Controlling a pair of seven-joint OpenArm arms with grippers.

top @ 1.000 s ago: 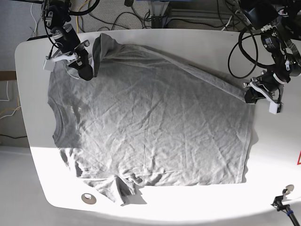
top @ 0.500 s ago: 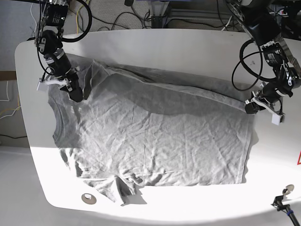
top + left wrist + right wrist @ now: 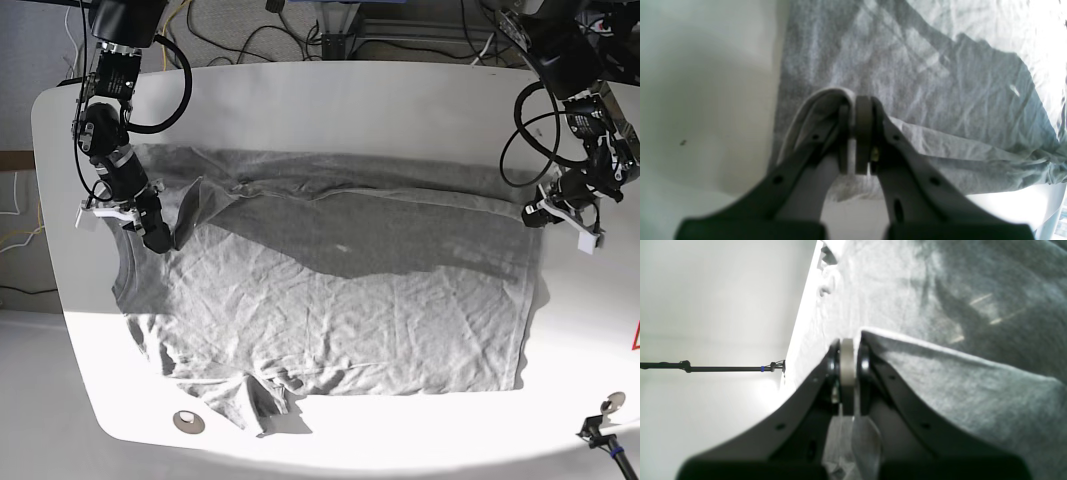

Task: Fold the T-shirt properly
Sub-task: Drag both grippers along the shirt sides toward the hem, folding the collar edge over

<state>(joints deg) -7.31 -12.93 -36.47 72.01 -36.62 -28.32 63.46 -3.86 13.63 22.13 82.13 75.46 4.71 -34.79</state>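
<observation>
The grey, wrinkled T-shirt [image 3: 340,320] lies spread on the white table [image 3: 330,100]. Its far edge is lifted and drawn over its body as a long fold. On the right of the base view my left gripper [image 3: 533,214] is shut on the fold's corner. The left wrist view shows the left gripper [image 3: 853,106] pinching a loop of T-shirt [image 3: 940,83] cloth. At the left of the base view my right gripper [image 3: 160,240] is shut on the other end. In the right wrist view the right gripper [image 3: 848,350] clamps the T-shirt [image 3: 957,390] edge. No lettering shows.
A small round disc [image 3: 188,422] lies near the table's front left edge. A round metal piece [image 3: 615,402] and a black stand sit at the front right. Cables [image 3: 260,30] hang behind the table's far edge.
My right gripper has moved toward the near side of the table, carrying its end of the shirt's far edge with it. The folded strip now lies further over the shirt's body.
</observation>
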